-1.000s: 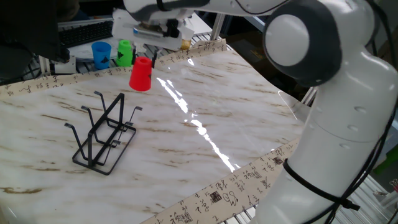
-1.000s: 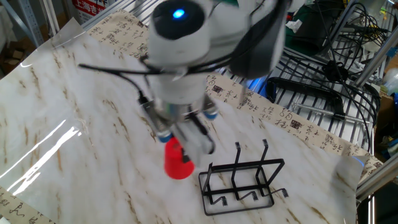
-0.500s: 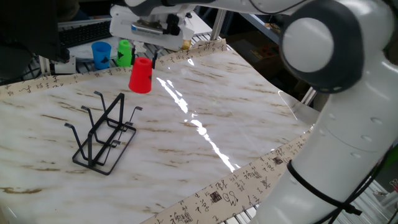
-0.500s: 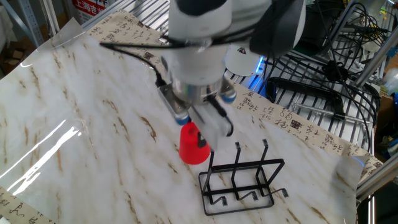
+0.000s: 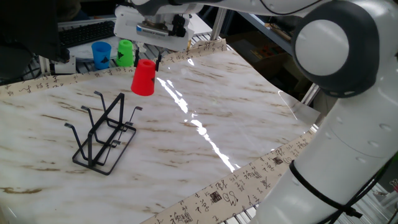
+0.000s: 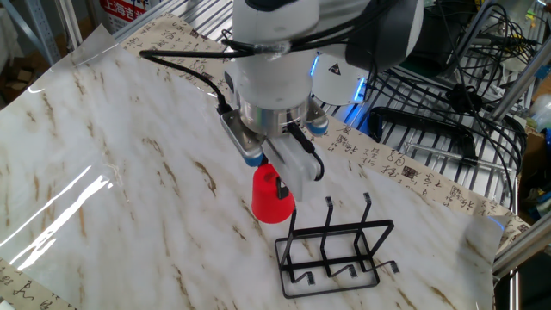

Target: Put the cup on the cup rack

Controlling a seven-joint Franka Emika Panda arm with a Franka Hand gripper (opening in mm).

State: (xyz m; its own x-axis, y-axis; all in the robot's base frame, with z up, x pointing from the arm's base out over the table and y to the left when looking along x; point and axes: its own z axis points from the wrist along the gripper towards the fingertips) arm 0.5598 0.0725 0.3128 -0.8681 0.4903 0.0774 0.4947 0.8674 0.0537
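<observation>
Above table, hand [image 6: 277, 176] clamped on inverted red cup [image 5: 143, 78], near cup rack [image 5: 102, 132].

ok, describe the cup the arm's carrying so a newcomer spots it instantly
Start at the marble-patterned table and find the gripper above its far side. The cup hangs upside down in it, wide mouth downward. It is red, unlike the blue cup and green cup standing beyond the table's edge.

Two raised cameras, opposite sides of the desk [image 5: 249, 106].
Both look down obliquely from close range, sharing the cup rack [image 5: 102, 138] [image 6: 336, 250].
</observation>
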